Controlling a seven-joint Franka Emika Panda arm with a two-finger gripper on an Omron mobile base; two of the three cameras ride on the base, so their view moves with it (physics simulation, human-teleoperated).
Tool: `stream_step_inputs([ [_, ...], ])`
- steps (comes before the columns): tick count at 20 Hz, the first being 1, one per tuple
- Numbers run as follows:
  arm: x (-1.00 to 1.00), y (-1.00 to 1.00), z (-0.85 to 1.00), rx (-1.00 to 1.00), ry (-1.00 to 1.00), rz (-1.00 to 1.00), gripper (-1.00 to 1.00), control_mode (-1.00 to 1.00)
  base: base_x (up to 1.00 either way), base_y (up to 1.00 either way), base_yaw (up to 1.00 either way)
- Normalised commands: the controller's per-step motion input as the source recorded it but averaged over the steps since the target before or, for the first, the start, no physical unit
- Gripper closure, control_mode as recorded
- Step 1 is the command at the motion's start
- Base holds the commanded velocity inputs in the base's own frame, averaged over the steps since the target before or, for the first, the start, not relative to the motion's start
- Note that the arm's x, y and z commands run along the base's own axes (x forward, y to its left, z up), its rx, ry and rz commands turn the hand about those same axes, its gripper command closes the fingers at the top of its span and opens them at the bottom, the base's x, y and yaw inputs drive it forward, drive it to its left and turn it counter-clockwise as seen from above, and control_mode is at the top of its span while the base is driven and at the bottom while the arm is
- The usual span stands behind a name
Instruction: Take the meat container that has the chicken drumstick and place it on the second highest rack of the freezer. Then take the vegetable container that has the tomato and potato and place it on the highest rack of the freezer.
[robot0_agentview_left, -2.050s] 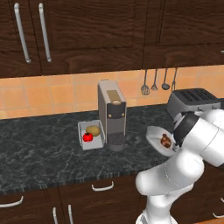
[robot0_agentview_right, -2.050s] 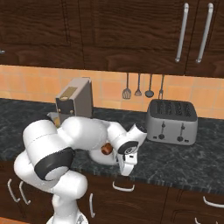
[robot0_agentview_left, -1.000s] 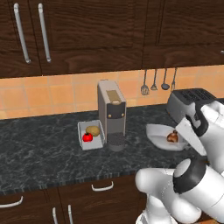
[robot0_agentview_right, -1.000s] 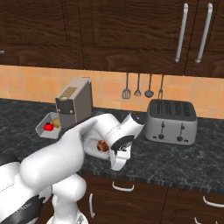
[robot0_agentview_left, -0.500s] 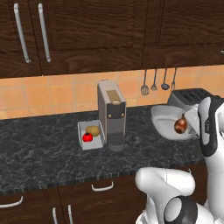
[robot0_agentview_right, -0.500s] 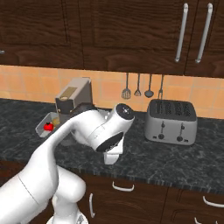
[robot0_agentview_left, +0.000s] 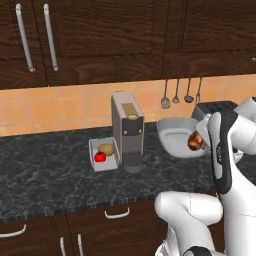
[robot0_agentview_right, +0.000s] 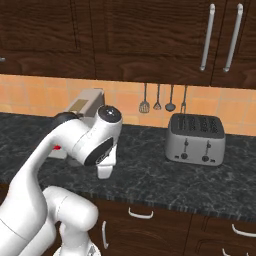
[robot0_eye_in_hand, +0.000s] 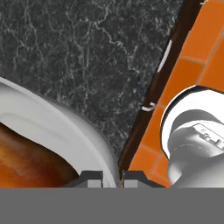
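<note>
Aloft, the shallow light-grey meat tray (robot0_agentview_left: 176, 136) with its glossy reddish-brown chicken drumstick (robot0_agentview_left: 195, 142) hung tilted above the dark speckled stone table (robot0_agentview_left: 45, 175), and the tool (robot0_eye_in_hand: 111, 177) was pinched shut on the tray's wide rim (seen from the hand camera). Left of the grey coffee machine (robot0_agentview_left: 128, 131), the small square white tray (robot0_agentview_left: 103, 154) sat on the table holding the round red tomato (robot0_agentview_left: 100, 157) and the tan oval potato (robot0_agentview_left: 106, 148).

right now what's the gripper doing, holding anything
Gripper: jaws shut on the rim of the shallow light-grey rounded tray, which carries the glossy reddish-brown drumstick.
</note>
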Motion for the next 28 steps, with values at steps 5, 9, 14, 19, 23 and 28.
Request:
stream_step_inputs([
  [5, -0.02, 0.14, -0.03, -0.02, 0.00, 0.02, 1.00, 1.00, -0.07, 0.05, 0.00],
  [9, 0.00, 0.00, 0.00, 0.00, 0.00, 0.00, 1.00, 1.00, -0.62, 0.38, -0.22],
  [14, 0.00, 0.00, 0.00, 0.00, 0.00, 0.00, 1.00, 1.00, -0.48, 0.49, -0.59],
  [19, 0.00, 0.00, 0.00, 0.00, 0.00, 0.00, 1.00, 1.00, -0.16, 0.30, -0.84],
  [23, 0.00, 0.00, 0.00, 0.00, 0.00, 0.00, 1.00, 1.00, -0.16, 0.01, -0.95],
  [28, 0.00, 0.00, 0.00, 0.00, 0.00, 0.00, 1.00, 1.00, -0.07, -0.21, -0.91],
])
